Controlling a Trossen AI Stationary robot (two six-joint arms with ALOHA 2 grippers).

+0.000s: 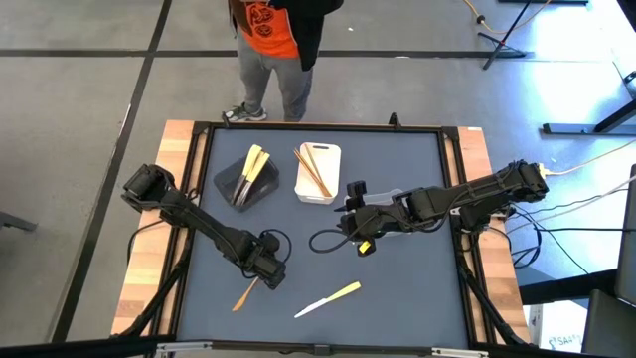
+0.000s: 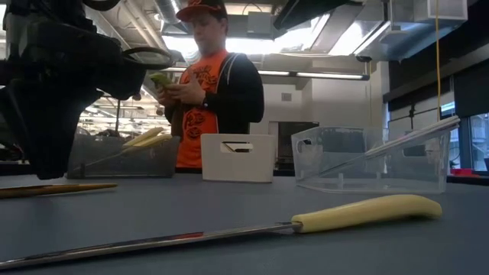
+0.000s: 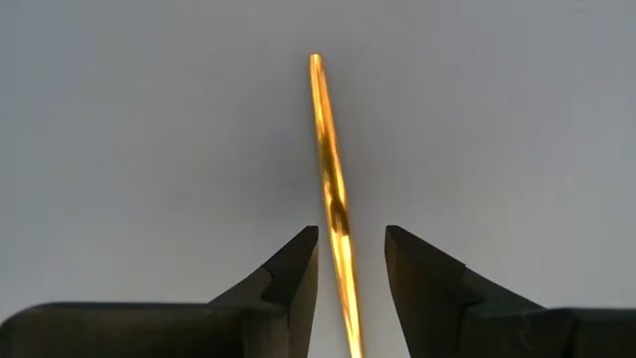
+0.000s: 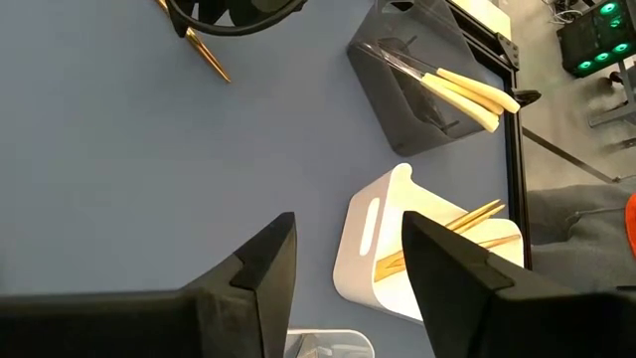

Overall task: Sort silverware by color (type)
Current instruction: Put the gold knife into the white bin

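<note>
Blue-grey table (image 1: 397, 288) fills the space, and a person (image 1: 278, 40) stands past its far edge. Near the white tray (image 1: 318, 175), which holds orange-brown pieces, sits a black tray (image 1: 243, 184) with yellow-handled ones. The left claw (image 3: 348, 264) is low over an orange-brown utensil (image 3: 333, 189), well in front of the white tray. Its fingers (image 3: 288, 278) stand open, one on each side of the thin stick, not squeezing yet. The right claw (image 4: 343, 268) waits open beside the white tray. A yellow knife (image 1: 328, 298) lies alone, farther from the tray. If the fingers close off-center, the skinny stick could slip or spin away.
</note>
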